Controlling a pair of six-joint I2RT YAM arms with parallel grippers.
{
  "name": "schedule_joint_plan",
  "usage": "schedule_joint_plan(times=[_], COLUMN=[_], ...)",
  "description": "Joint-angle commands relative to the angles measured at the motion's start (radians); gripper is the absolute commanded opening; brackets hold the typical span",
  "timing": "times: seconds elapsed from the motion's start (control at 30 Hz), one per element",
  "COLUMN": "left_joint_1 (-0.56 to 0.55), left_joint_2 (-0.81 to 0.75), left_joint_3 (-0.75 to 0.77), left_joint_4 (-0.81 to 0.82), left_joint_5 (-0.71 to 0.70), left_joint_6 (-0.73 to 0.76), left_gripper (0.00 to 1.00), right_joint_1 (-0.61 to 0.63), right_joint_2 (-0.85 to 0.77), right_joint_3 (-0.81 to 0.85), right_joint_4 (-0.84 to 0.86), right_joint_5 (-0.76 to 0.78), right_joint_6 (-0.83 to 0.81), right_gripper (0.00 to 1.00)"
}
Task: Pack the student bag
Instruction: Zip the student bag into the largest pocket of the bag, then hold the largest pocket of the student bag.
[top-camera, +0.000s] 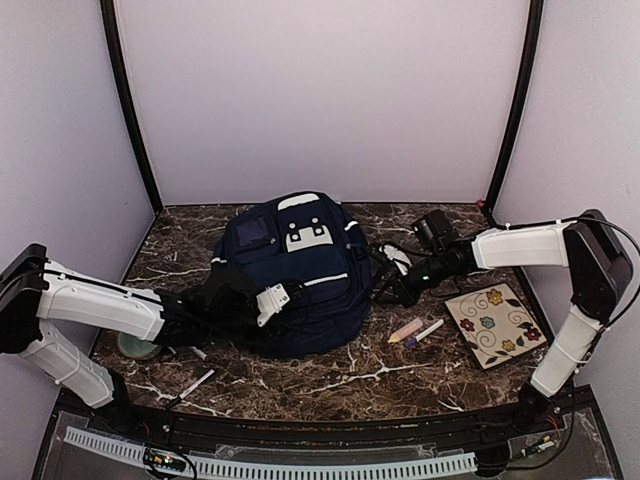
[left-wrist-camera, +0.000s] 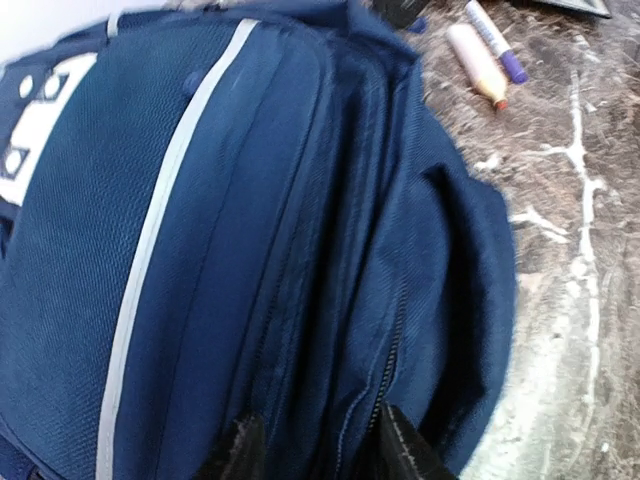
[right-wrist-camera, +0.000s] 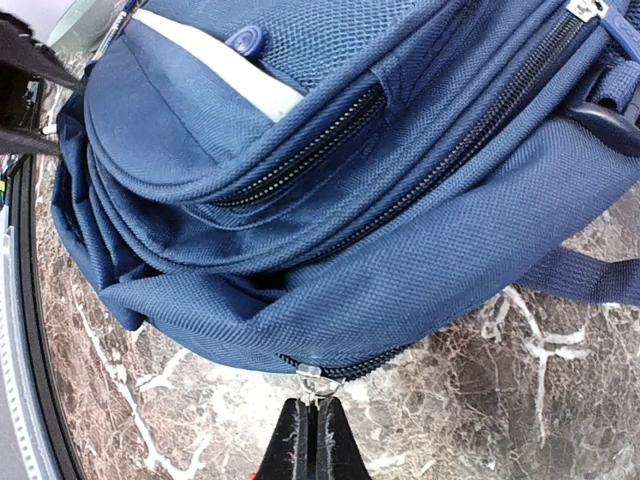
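Two arms work at one navy backpack (top-camera: 300, 262). It lies at the middle of the table (top-camera: 350, 385), white-patched face up and top end toward the back edge.

Left gripper (left-wrist-camera: 320, 455): at the backpack's near-left side. Its fingers stand apart, one on each side of a zipper seam with blue fabric between them. Whether they press the fabric cannot be told.

Right gripper (right-wrist-camera: 312, 405): at the backpack's right side, low over the table. Its fingers are closed tight together, pinching a metal zipper pull (right-wrist-camera: 306, 380) on the lowest zipper.

Other items:
- A flowered tile (top-camera: 495, 325) lies near the right edge.
- A marker (top-camera: 428, 331) and a crayon (top-camera: 405, 330) lie side by side between the tile and the backpack.
- A small green bowl (top-camera: 138, 347) sits near the left edge, partly under the left arm.
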Motion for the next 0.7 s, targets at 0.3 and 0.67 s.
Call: schedule_joint_plan(times=[0.3, 0.67], left_joint_1=[-0.076, -0.076], left_joint_2=[0.064, 0.382], left_joint_3=[0.188, 0.382], left_joint_4=[0.128, 0.211], left_joint_5=[0.19, 0.149], left_joint_6=[0.075, 0.079], left_gripper=[0.46, 0.45], right_joint_1=[0.034, 0.037], right_joint_2=[0.036, 0.052], right_joint_3=[0.037, 0.032], right_joint_4=[0.009, 0.018], right_joint_5=[-0.088, -0.11], right_joint_6=[0.012, 0.025], right_gripper=[0.0, 0.0])
